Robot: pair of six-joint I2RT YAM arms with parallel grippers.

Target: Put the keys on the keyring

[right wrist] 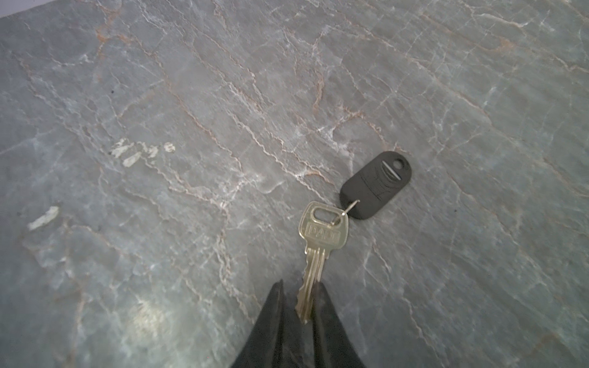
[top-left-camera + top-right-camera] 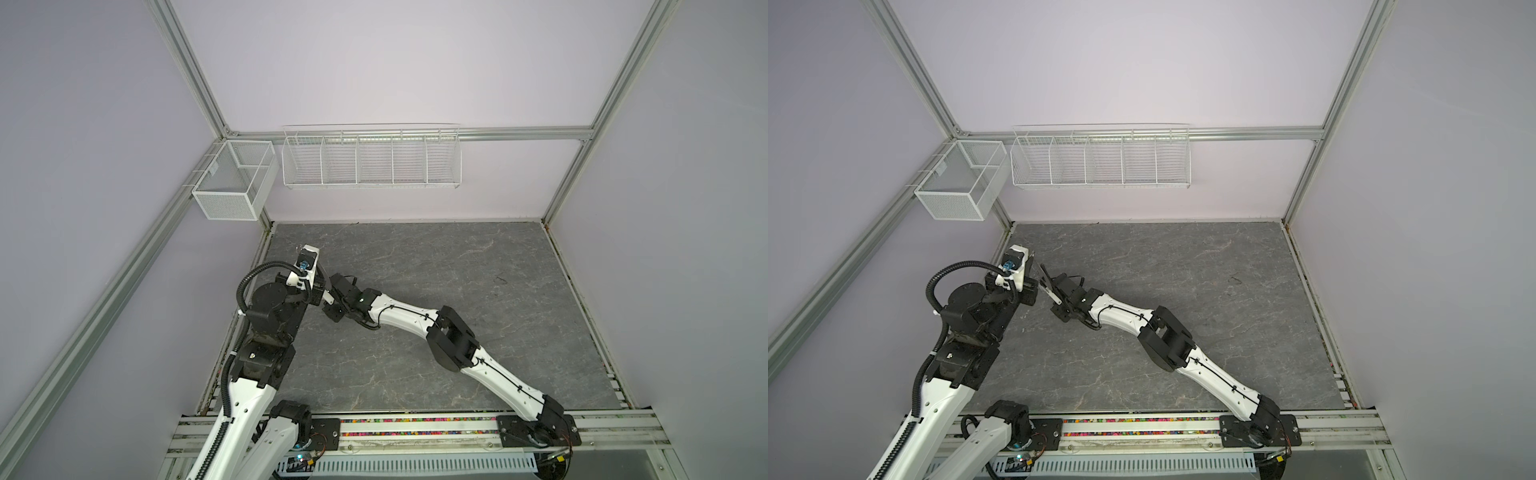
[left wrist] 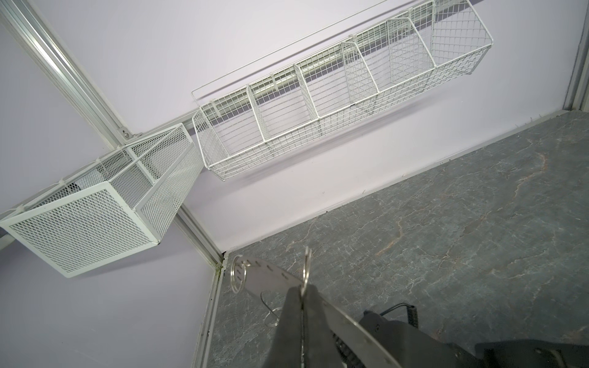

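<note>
My left gripper (image 3: 302, 288) is shut on a small wire loop (image 3: 307, 266) at the rim of the keyring (image 3: 271, 277), a flat grey metal disc held off the table. Another loop (image 3: 237, 275) hangs at the disc's far end. In a top view the keyring (image 2: 1047, 282) shows edge-on between the two grippers. A silver key (image 1: 320, 235) lies on the table, joined by a tiny ring to a black oval plastic piece (image 1: 376, 184). The key's blade sits between the fingers of my right gripper (image 1: 300, 283). One finger touches the blade and a narrow gap shows at the other.
Both arms meet near the table's (image 2: 457, 270) rear left corner, close to the left wall and frame post (image 3: 210, 251). A white mesh box (image 2: 232, 183) and a white wire basket (image 2: 370, 158) hang on the walls above the table.
</note>
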